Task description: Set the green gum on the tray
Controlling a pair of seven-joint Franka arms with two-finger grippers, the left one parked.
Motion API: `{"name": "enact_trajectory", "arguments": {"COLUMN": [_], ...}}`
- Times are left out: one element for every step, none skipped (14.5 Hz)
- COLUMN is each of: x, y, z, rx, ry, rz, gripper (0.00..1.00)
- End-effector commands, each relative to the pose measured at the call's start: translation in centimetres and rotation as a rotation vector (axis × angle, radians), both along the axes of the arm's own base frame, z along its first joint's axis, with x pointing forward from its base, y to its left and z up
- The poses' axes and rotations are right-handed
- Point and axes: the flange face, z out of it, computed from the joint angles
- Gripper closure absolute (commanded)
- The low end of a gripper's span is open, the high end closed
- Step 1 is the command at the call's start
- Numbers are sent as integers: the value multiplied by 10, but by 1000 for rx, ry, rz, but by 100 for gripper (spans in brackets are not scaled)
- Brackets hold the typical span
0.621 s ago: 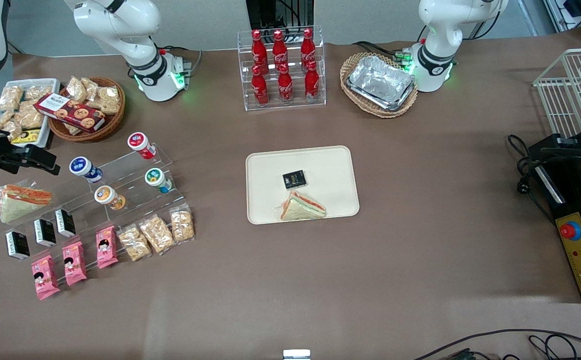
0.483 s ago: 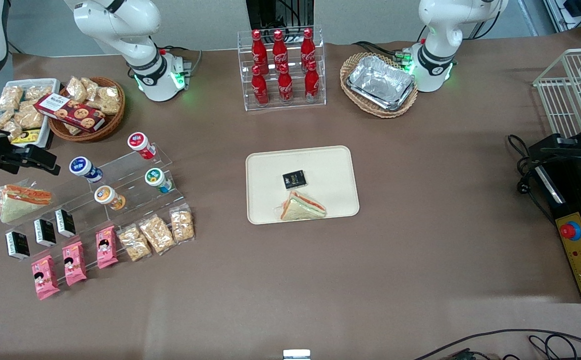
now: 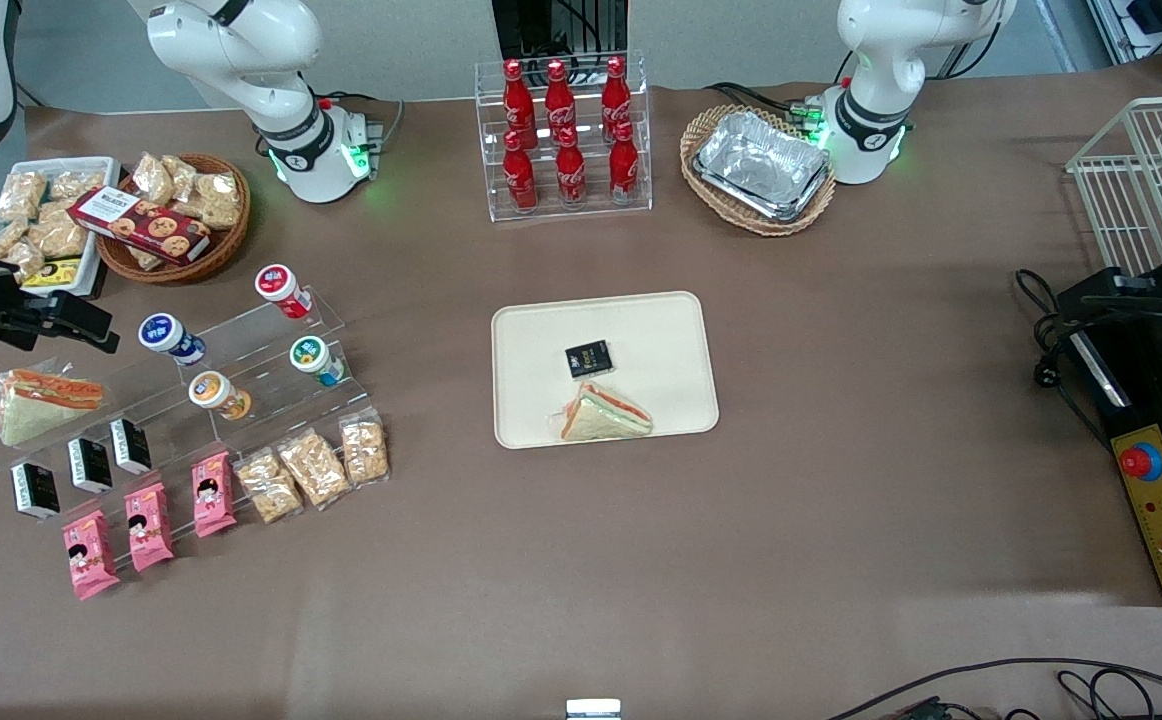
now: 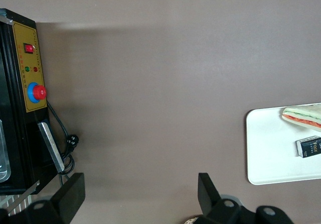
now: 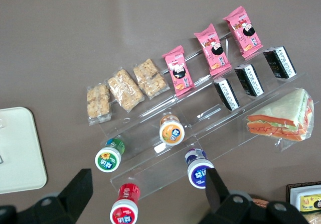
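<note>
- Almost nothing is changing since the earlier front frame: the gripper [image 3: 91,325] is staying still, high above the table's [image 3: 841,400] working-arm end, near the sandwich [image 3: 46,400].
- Jaws are standing spread and empty, as the right wrist view shows.
- Green gum [image 3: 313,358] [image 5: 109,156] is standing on the acrylic display step [image 3: 241,385], untouched, well apart from the tray [image 3: 661,340].
- It is appearing as a small cylinder with a green-rimmed white lid and a green-and-white label.
- Judged light, rigid and smooth, it is probably best gripped across the body just under the lid.
</note>
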Motion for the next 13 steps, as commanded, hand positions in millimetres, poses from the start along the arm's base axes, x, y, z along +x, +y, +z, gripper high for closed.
{"name": "enact_trajectory", "arguments": {"x": [2, 3, 1, 0, -1, -4, -12, -18, -24, -30, -36, -44, -53], "y": [5, 6, 9, 16, 34, 42, 55, 78, 93, 108, 126, 135, 140], "z": [-2, -2, -3, -3, -4, -7, -2, -2, -2, -3, -6, -6, -8], "rx": [1, 3, 8, 8, 8, 8, 12, 12, 13, 14, 14, 17, 20], "ry": [-5, -9, -2, 3, 8, 15, 9, 9, 5, 4, 4, -5, -16], "rz": [-9, -24, -38, -29, 0, 0, 0, 9, 9, 13, 10, 7, 16], "gripper": [0, 0, 0, 0, 0, 0, 0, 0, 0, 0, 0, 0, 0]}}
